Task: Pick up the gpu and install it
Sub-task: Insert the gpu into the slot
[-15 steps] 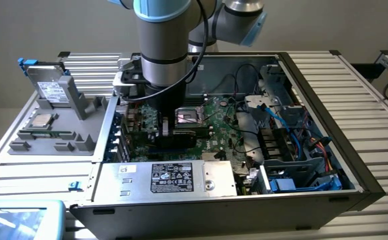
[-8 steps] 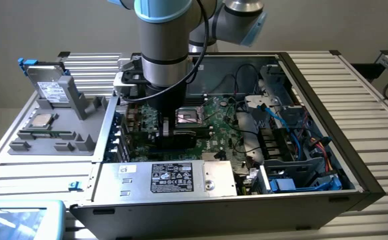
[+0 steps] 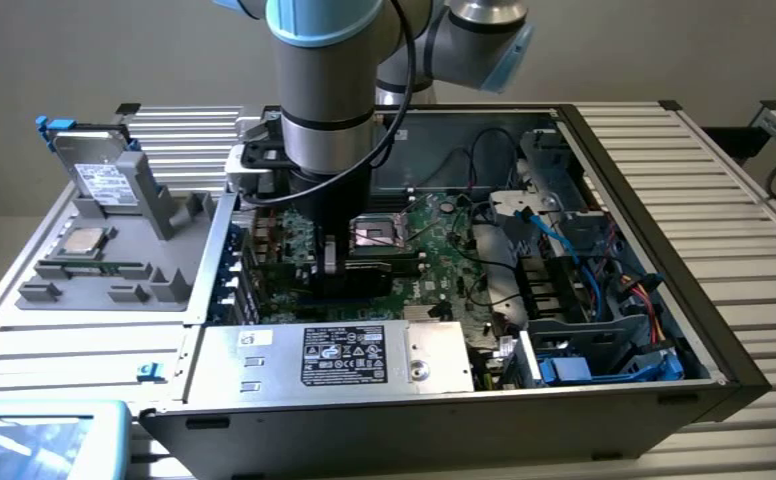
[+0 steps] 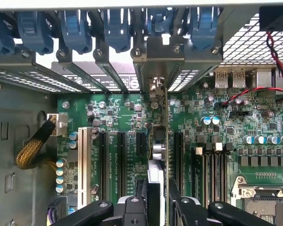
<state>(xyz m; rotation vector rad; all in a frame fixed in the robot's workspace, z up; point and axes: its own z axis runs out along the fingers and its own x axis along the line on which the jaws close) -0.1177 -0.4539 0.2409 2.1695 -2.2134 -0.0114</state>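
Note:
In the wrist view the gpu (image 4: 166,136) stands on edge over the green motherboard (image 4: 127,117), in line with the black expansion slots. Its silver end bracket (image 4: 155,87) reaches the case's rear slot openings. Its cooler (image 4: 155,181) sits between my fingers. My gripper (image 4: 158,207) is shut on the card, one black finger (image 4: 140,205) pressing each face. I cannot tell whether the card edge sits in a slot. In the exterior view my gripper (image 3: 321,268) is low inside the open computer case (image 3: 708,340), left of the CPU socket (image 3: 377,235), and hides most of the card.
A row of blue slot latches (image 4: 118,28) lines the rear wall. A white slot (image 4: 84,160) and black slots (image 4: 106,165) lie beside the card. The power supply (image 3: 348,355) fills the front. A grey fixture (image 3: 108,270) outside on the exterior view's left holds a drive (image 3: 99,172).

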